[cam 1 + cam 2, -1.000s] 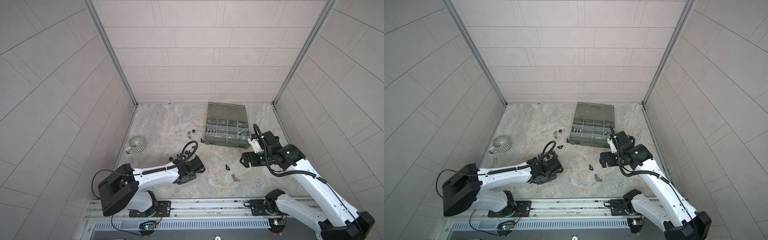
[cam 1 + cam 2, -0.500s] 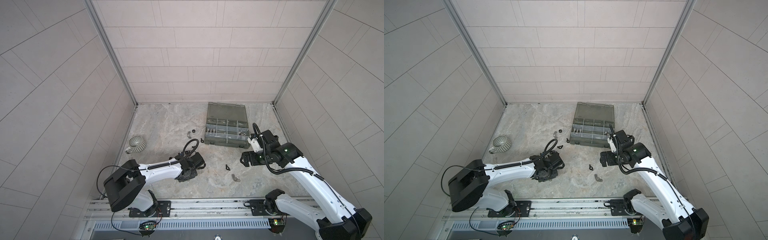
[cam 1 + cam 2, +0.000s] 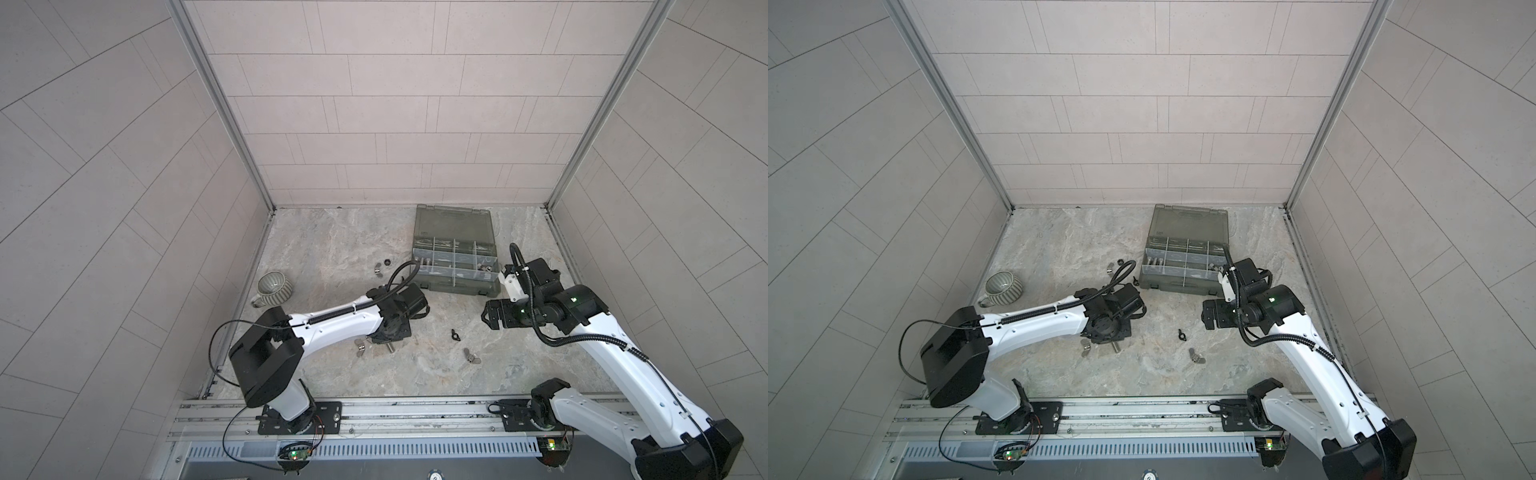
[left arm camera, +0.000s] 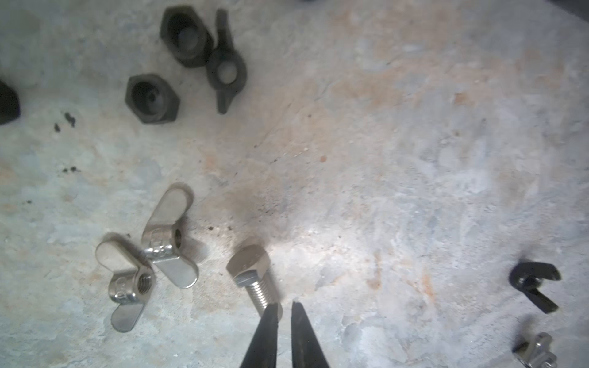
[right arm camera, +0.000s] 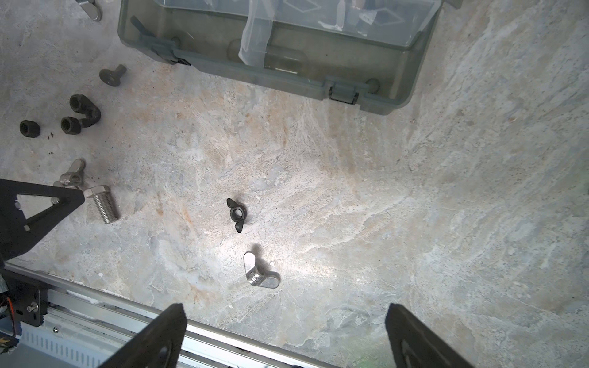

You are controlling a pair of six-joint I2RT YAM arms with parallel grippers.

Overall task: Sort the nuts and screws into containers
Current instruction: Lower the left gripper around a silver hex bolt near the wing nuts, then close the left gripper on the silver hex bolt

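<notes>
The left arm is reaching low with jaws pressed nearly together; the right arm is hovering with jaws spread wide.

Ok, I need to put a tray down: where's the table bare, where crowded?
Bare: the back stretch between mug and box lid, and the front strip between the lone silver wing nut and the rail. Crowded: around the left end effector, among bolt, wing nuts and black nuts.

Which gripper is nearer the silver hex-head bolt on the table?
Left. The left gripper has its tips at the threaded end of the silver hex-head bolt; the right gripper, open, stands well apart, past the black wing nut.
</notes>
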